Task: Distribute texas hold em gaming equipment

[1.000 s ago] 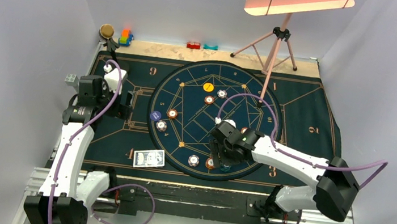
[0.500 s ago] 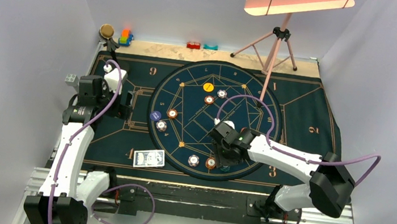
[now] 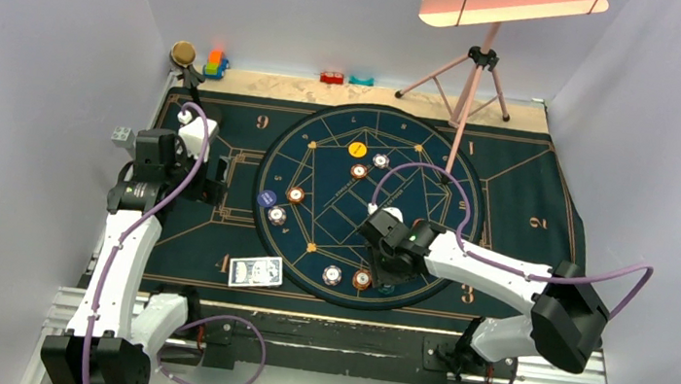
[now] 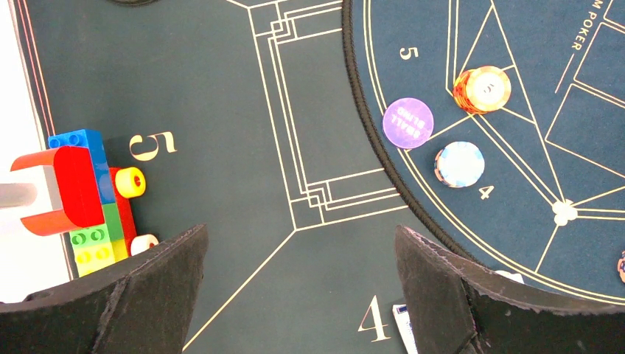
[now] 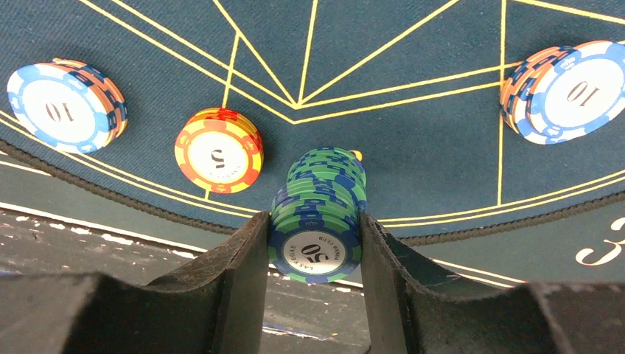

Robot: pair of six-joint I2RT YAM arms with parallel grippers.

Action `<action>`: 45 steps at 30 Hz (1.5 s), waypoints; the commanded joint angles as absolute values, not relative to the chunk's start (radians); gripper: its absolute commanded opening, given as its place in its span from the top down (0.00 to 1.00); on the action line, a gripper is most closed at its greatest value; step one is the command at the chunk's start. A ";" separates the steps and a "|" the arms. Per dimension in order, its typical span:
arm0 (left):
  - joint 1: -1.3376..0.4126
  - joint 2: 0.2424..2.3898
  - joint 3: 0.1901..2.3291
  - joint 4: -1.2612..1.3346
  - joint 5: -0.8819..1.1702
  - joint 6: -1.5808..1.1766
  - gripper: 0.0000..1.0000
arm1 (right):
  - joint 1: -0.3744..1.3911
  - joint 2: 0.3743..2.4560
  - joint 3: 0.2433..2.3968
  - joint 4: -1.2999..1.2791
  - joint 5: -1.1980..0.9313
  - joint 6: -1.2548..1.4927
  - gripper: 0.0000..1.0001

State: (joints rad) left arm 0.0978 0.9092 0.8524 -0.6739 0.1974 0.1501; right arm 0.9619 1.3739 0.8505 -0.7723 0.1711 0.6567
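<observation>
Right gripper (image 5: 315, 247): both fingers (image 5: 247, 265) press against the sides of the green chip stack (image 5: 318, 214), which sits squarely between them. The face marked 50 points toward the wrist camera. Whether the stack's far end touches the mat (image 5: 413, 140) cannot be told.

In the overhead view this gripper (image 3: 383, 274) hangs over the near rim of the mat's round field, just right of an orange chip stack (image 3: 362, 279) and a white chip (image 3: 332, 274). In the right wrist view the orange stack marked 5 (image 5: 219, 151) lies just left of the held stack and apart from it. A blue-and-white chip marked 10 (image 5: 65, 103) lies further left, and a second blue-and-white stack marked 10 (image 5: 567, 88) lies well to the right.

Left gripper (image 4: 298, 243): jaws spread wide, nothing between them. It hovers over the mat's left panel (image 3: 218, 182). The nearest task pieces lie to its right on the round field's edge: a purple disc (image 4: 407, 123), an orange chip stack (image 4: 483, 88) and a pale blue chip (image 4: 459, 164), all apart from the fingers. Toy blocks (image 4: 88, 192) stand beside the other finger.

The stack of play banknotes lies at the mat's near edge, between the two arms and well apart from both grippers.
</observation>
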 commanded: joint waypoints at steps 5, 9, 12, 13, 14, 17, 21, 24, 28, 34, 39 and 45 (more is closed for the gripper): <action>0.106 0.890 0.848 -0.647 0.206 0.158 0.00 | 0.960 1.351 0.966 -0.874 0.251 0.671 0.75; 0.105 0.888 0.846 -0.646 0.206 0.158 0.00 | 0.959 1.364 1.021 -0.896 0.263 0.659 0.77; 0.106 0.887 0.847 -0.647 0.205 0.157 0.00 | 0.954 1.385 1.063 -0.902 0.267 0.642 0.78; 0.106 0.887 0.847 -0.646 0.206 0.157 0.00 | 0.953 1.396 1.080 -0.899 0.266 0.633 0.78; 0.106 0.887 0.847 -0.647 0.207 0.158 0.00 | 0.953 1.413 1.103 -0.894 0.265 0.623 0.78; 0.106 0.887 0.848 -0.647 0.207 0.158 0.00 | 0.953 1.501 1.202 -0.870 0.247 0.588 0.79; 0.105 0.883 0.846 -0.647 0.207 0.157 0.00 | 0.953 1.660 1.361 -0.822 0.235 0.538 0.80; 0.105 0.885 0.846 -0.648 0.206 0.157 0.00 | 0.954 1.782 1.487 -0.788 0.201 0.504 0.81; 0.106 0.889 0.847 -0.645 0.209 0.157 0.00 | 0.954 1.927 1.604 -0.742 0.175 0.471 0.81; 0.106 0.889 0.847 -0.644 0.208 0.157 0.00 | 0.955 2.035 1.678 -0.668 0.137 0.459 0.81; 0.105 0.891 0.845 -0.643 0.206 0.158 0.00 | 0.954 2.087 1.693 -0.607 0.125 0.464 0.81; 0.106 0.891 0.847 -0.643 0.206 0.156 0.00 | 0.954 2.144 1.737 -0.573 0.120 0.475 0.81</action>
State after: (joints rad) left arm 0.0978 0.9009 0.8524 -0.6739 0.1974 0.1501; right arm 0.9546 2.1220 1.6646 -0.6331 0.1341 0.4763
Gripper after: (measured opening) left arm 0.996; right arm 0.462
